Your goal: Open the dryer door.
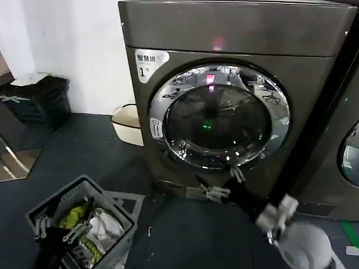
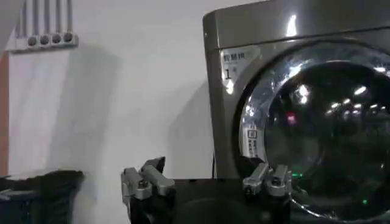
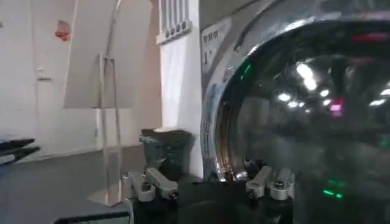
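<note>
Right gripper [image 1: 224, 184] wide open, just under the chrome rim of the dryer door [image 1: 219, 115], I keep it low to reach the edge | door closed | left gripper [image 1: 61, 230] open, parked low over the laundry basket [image 1: 120, 224].

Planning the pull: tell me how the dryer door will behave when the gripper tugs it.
The dryer door looks rigid: glass in a wide chrome rim. The polished rim may be slippery under the right gripper, open just below it. It seems flush shut, so expect initial latch resistance.
</note>
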Controlling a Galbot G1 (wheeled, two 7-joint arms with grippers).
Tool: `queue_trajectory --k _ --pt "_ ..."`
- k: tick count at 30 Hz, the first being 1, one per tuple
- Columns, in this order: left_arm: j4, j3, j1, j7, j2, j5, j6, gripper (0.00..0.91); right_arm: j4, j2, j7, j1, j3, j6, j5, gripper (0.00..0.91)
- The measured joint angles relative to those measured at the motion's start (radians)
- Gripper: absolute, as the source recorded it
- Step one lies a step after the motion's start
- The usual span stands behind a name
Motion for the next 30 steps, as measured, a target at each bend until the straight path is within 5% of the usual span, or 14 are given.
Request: queue_trajectory --k 8,30 --pt "0.007 0.004 -0.002 -0.001 0.006 0.003 0.001 0.907 -0.219 0.054 -0.101 0.233 -0.193 0.088 -0.048 0.907" --pt "0.029 0.010 0.006 -0.002 0.002 0.019 -0.011 0.907 -0.600 0.217 -0.114 0.519 -0.393 0.145 -0.068 0.907"
